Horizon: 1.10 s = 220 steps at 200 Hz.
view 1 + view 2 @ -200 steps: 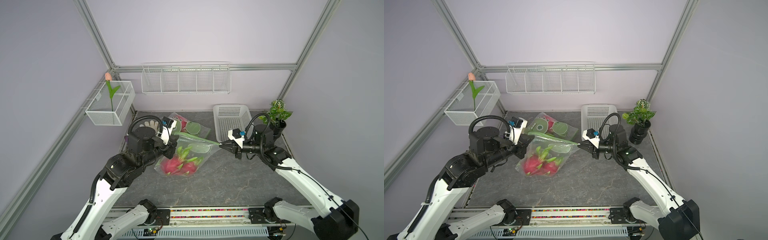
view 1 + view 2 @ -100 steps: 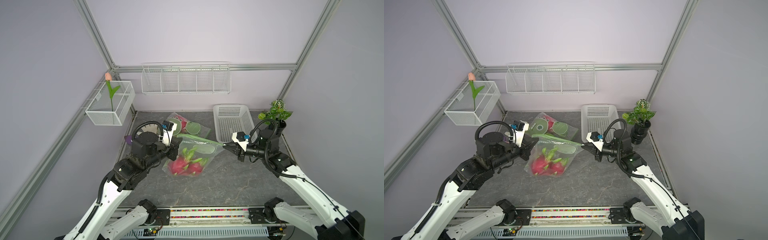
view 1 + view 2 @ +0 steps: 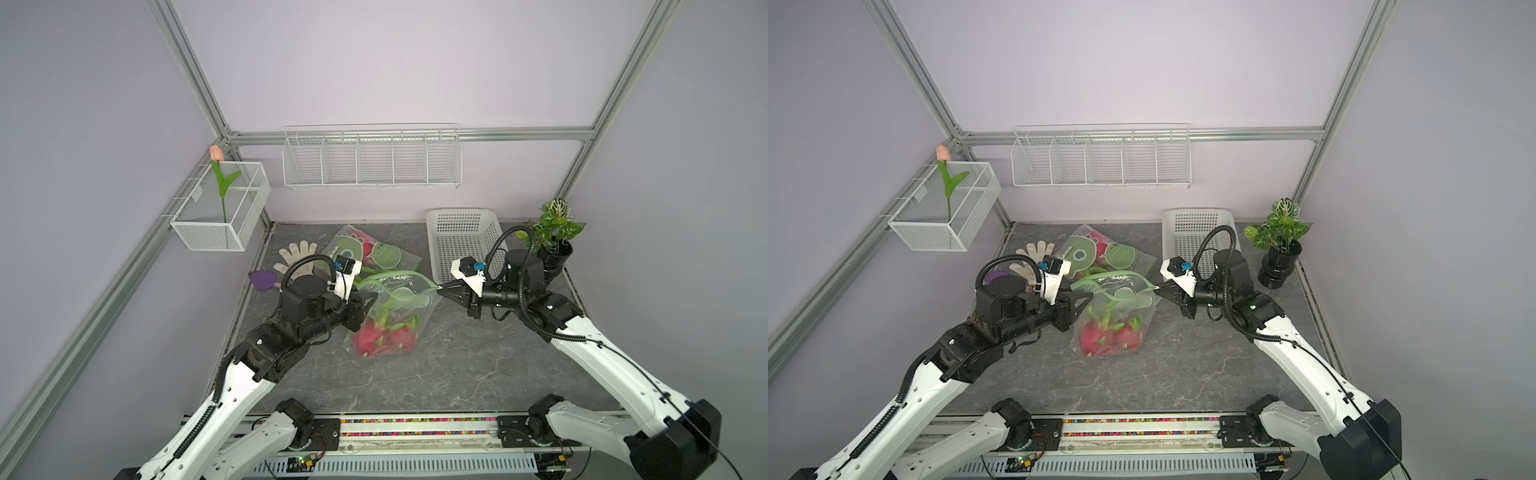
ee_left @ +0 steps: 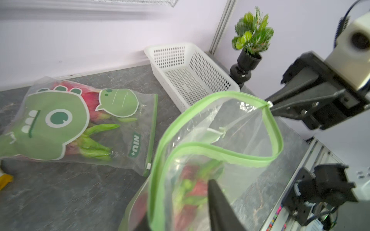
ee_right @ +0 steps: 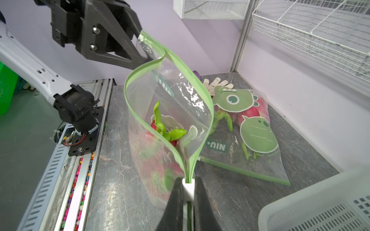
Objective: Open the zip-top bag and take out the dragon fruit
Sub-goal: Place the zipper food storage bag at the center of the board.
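R pincer is clamping shut on the small white zip slider at one end of the clear plastic zip-top bag w/ light-green zip rim, and is holding that corner up above the grey marbled tabletop. L pincer is sitting at the opposite end of the rim w/ its black fingers spread apart. The rim's corner is lying btwn them, w/ one tip touching it in the R wrist view, but they are not pinching it. The bag mouth is gaping in a wide loop approx. midway btwn the two arms, and the bag's lower part is hanging above the tabletop. The magenta-pink dragon fruit w/ green-tipped scales are sitting inside this bag at the bottom, blurred in both top views. One green scale is poking up toward the mouth in the R wrist view; the count inside can't be told. Behind it, nr the back wall, a second clear bag w/ green cartoon-dinosaur print is lying flat, w/ more pink fruit showing through. A white perforated plastic basket is standing just behind the R pincer, w/ a green-and-white plant in a black pot beside it. A white knit glove and a small purple object are lying behind the L arm.
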Available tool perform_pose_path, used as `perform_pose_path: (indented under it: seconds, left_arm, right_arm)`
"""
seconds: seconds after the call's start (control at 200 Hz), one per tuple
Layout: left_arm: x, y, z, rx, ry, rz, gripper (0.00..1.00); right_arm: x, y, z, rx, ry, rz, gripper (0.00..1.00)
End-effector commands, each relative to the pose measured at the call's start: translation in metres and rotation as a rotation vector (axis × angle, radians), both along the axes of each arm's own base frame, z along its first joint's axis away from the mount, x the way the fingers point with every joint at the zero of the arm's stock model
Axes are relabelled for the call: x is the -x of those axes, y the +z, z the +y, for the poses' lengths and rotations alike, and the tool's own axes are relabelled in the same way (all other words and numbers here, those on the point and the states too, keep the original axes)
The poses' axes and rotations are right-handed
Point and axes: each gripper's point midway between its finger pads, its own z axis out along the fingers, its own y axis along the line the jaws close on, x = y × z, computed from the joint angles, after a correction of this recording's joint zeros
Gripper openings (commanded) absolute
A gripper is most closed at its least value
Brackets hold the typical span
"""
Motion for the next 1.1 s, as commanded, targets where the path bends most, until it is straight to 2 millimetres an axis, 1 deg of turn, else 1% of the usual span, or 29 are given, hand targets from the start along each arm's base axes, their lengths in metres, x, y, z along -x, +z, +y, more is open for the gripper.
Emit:
perform_pose_path:
  seconds: [0.0,0.04,0.08,0.155,0.22,0.255,0.325,0.38,0.45,0.54,0.59,0.74,0.825,0.945,1.01,1.095]
  left_arm:
    - [0.003,0.032,0.010,0.004,0.032,-0.027,0.61]
    - [0.006,0.045,0.013,0.001,0.030,-0.038,0.65]
    - [0.009,0.057,0.014,-0.002,0.018,-0.051,0.67]
    - [0.012,0.072,0.015,-0.016,0.005,-0.065,0.72]
    - [0.014,0.084,0.014,-0.024,-0.012,-0.064,0.72]
    - [0.016,0.090,0.008,-0.011,-0.036,-0.048,0.71]
    - [0.025,0.100,-0.011,0.042,-0.145,-0.011,0.67]
    - [0.030,0.105,-0.023,0.071,-0.216,0.014,0.65]
    - [0.028,0.097,-0.028,0.035,-0.244,0.041,0.65]
    - [0.011,0.080,-0.023,-0.075,-0.185,0.072,0.65]
    - [0.008,0.077,-0.025,-0.108,-0.197,0.064,0.62]
    - [0.005,0.069,-0.038,-0.132,-0.281,0.055,0.63]
    - [0.004,0.056,-0.045,-0.165,-0.320,0.090,0.63]
    - [0.005,0.036,-0.051,-0.196,-0.368,0.154,0.59]
    - [0.004,0.027,-0.052,-0.207,-0.373,0.174,0.58]
    - [-0.001,0.018,-0.051,-0.230,-0.350,0.188,0.57]
  right_arm:
    - [0.005,-0.010,0.004,0.078,0.023,-0.010,0.07]
    - [0.005,-0.009,0.006,0.071,0.026,-0.015,0.07]
    - [0.004,-0.008,0.008,0.066,0.026,-0.025,0.07]
    - [0.004,-0.005,0.010,0.065,0.025,-0.042,0.07]
    - [0.004,-0.002,0.011,0.063,0.029,-0.053,0.07]
    - [0.004,0.001,0.011,0.061,0.030,-0.059,0.07]
    - [0.006,0.005,0.011,0.057,0.033,-0.070,0.07]
    - [0.008,0.008,0.011,0.050,0.038,-0.082,0.07]
    - [0.011,0.012,0.011,0.040,0.044,-0.099,0.07]
    - [0.014,0.015,0.010,0.032,0.049,-0.111,0.07]
    - [0.016,0.015,0.010,0.027,0.053,-0.113,0.07]
    - [0.016,0.015,0.011,0.028,0.053,-0.113,0.07]
    - [0.018,0.015,0.011,0.028,0.056,-0.110,0.07]
    - [0.019,0.014,0.010,0.031,0.054,-0.112,0.07]
    - [0.019,0.013,0.010,0.029,0.054,-0.113,0.07]
    - [0.019,0.014,0.011,0.025,0.056,-0.115,0.07]
